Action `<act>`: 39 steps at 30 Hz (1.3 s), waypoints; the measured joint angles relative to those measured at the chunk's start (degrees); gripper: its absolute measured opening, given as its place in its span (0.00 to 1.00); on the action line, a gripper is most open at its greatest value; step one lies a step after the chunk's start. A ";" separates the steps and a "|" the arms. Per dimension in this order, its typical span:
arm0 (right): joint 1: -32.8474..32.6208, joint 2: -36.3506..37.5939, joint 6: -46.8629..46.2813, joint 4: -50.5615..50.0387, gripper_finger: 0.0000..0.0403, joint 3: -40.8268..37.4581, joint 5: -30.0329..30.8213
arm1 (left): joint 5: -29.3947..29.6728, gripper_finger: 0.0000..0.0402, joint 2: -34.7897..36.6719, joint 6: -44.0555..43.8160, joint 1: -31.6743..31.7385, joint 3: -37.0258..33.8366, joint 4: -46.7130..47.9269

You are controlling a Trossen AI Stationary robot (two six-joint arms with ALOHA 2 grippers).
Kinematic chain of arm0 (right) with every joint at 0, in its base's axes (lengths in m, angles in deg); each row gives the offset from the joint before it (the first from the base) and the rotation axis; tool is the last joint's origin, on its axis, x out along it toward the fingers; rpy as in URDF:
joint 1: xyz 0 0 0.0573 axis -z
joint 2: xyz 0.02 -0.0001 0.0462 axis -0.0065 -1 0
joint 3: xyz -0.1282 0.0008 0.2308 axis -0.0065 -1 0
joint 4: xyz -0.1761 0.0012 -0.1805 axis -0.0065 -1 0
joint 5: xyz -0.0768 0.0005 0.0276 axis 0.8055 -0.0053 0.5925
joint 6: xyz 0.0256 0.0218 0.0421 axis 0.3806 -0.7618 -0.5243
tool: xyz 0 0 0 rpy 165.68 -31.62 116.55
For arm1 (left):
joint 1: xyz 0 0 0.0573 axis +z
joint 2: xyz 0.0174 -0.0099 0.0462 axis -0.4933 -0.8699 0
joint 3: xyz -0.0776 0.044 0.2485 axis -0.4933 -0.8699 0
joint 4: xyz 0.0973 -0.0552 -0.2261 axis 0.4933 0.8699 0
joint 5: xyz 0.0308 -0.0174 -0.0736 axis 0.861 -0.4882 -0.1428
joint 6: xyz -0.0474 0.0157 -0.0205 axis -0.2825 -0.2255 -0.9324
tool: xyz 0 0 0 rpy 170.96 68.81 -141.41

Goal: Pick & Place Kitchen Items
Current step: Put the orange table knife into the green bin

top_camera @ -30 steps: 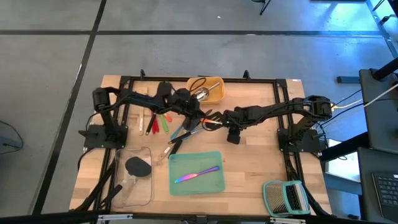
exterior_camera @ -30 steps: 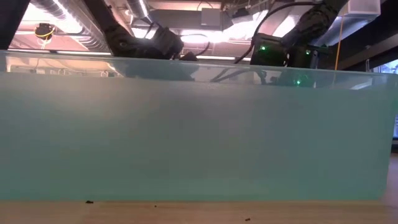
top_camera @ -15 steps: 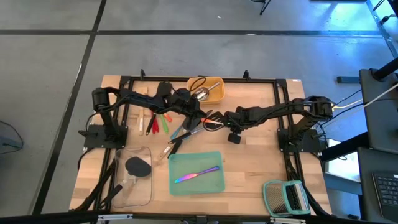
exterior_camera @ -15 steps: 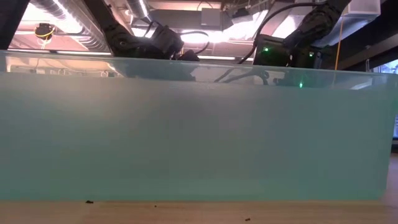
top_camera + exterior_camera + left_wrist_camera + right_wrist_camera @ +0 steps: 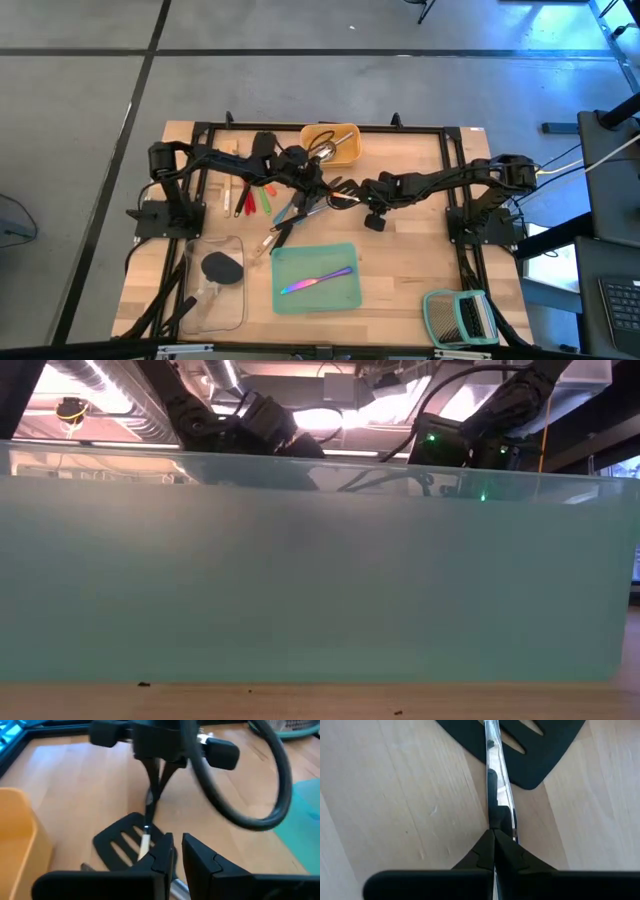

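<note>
Thin shiny metal utensil pinched, right gripper [image 5: 494,840].

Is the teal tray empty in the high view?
No, an iridescent piece of cutlery lies on the teal tray.

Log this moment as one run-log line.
right gripper: shut on thin shiny metal utensil over slotted turner | left gripper: near-closed, beside turner, hold unclear | table: mid-table

Light wooden worktop [image 5: 395,795]: smooth, faint grain, matt. Black slotted plastic turner [image 5: 540,750]: matt blade, w/ polished mirror-like steel shank. Frosted teal plastic tray [image 5: 320,570]: translucent, satin. Iridescent metal knife [image 5: 316,281]: glossy.
</note>
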 joint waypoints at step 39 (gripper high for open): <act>-0.06 -0.22 0.38 0.71 0.00 -0.21 -2.45 | 10.07 0.42 -13.50 4.07 -1.72 16.35 15.24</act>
